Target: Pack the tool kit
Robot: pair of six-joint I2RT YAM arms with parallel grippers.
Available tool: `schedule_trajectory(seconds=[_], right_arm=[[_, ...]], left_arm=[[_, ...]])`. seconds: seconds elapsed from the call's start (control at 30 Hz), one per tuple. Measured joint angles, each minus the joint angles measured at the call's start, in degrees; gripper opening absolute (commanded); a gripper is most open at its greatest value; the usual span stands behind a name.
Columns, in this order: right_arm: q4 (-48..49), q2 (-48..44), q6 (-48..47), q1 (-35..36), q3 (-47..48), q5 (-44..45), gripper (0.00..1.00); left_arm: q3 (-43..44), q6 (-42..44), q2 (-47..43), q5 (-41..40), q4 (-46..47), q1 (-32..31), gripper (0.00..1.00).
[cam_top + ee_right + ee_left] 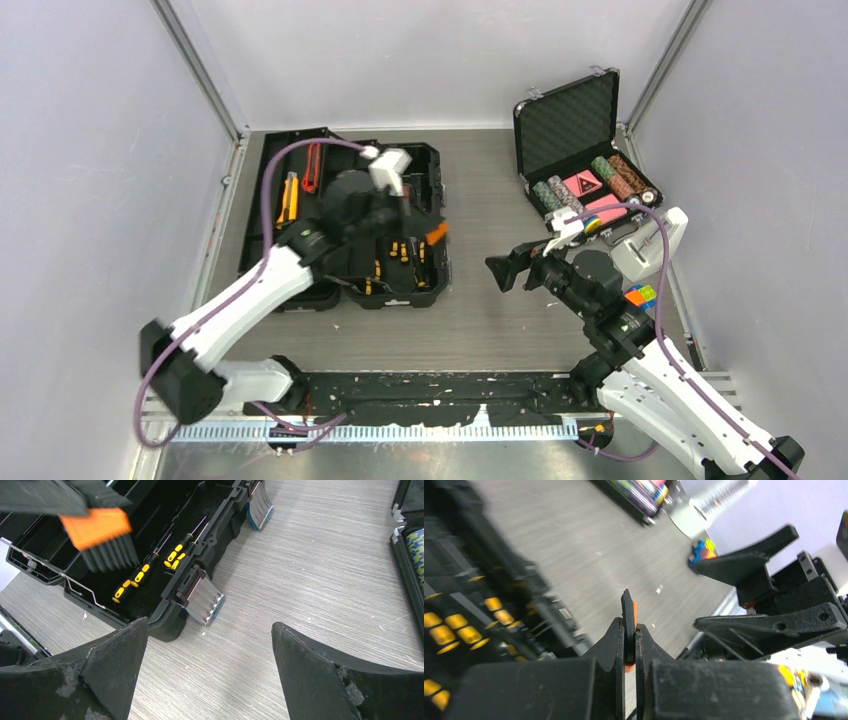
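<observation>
Over toolbox [432, 163], left tool [630, 635] grips orange bit-rack [100, 527], perhaps.

Grey wood-grain tabletop [480, 310], plain pale lilac walls [90, 150] on three sides, aluminium posts [200, 72] at the back corners, even light

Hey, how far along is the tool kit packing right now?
Partly done. Yellow-handled screwdrivers already lie inside the open toolbox, and a yellow tool and a red tool sit in its left half. In hand: the left end effector is shut on an orange-and-black tool over the box; the right end effector is open and empty. Left: setting that tool in and closing the box.
</observation>
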Motion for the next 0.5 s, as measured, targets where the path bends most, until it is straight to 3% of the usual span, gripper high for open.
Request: schedule_trajectory(seconds=[0.33, 0.5], right_arm=[[2.78, 2.60, 0.46, 0.00, 0.00, 1.33, 1.00], [3.39, 5.22, 0.90, 0.00, 0.00, 1.25, 1.00]], left_arm=[[-15.50, -3.32, -30.77, -8.41, -6.27, 19.80, 0.00], [-21.84, -6.73, -40.74, -13.27, -11.10, 27.19, 0.00]])
